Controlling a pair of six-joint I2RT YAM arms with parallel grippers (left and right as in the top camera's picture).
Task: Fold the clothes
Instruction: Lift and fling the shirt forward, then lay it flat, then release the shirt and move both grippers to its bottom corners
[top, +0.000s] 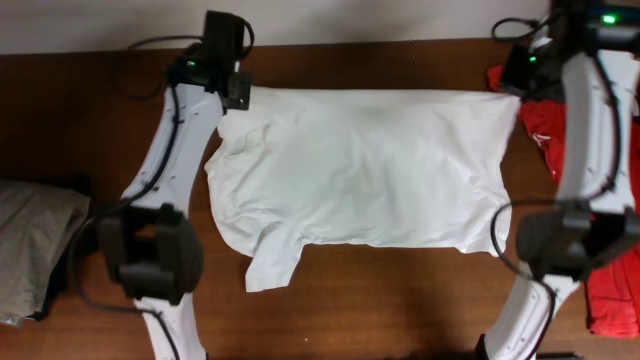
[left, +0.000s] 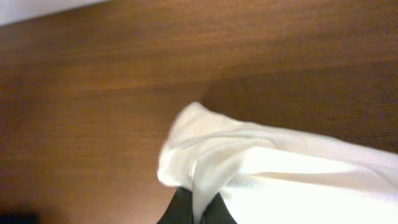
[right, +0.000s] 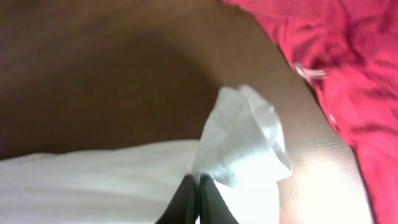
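Note:
The clothes, a white T-shirt (top: 370, 170), lie spread out across the brown table, with one sleeve (top: 272, 265) sticking out toward the front edge. My left gripper (top: 238, 96) is at the shirt's far left corner. In the left wrist view that gripper (left: 198, 208) is shut on a bunched fold of the white fabric (left: 211, 149). My right gripper (top: 515, 88) is at the far right corner. The right wrist view shows it (right: 199, 186) shut on a raised tip of the shirt (right: 245, 137).
A red garment (top: 545, 130) lies just right of the shirt and runs down to the table's right front (top: 612, 290); it also shows in the right wrist view (right: 348, 62). A beige-grey folded garment (top: 30, 235) sits at the left edge. Bare wood (top: 400, 300) lies in front of the shirt.

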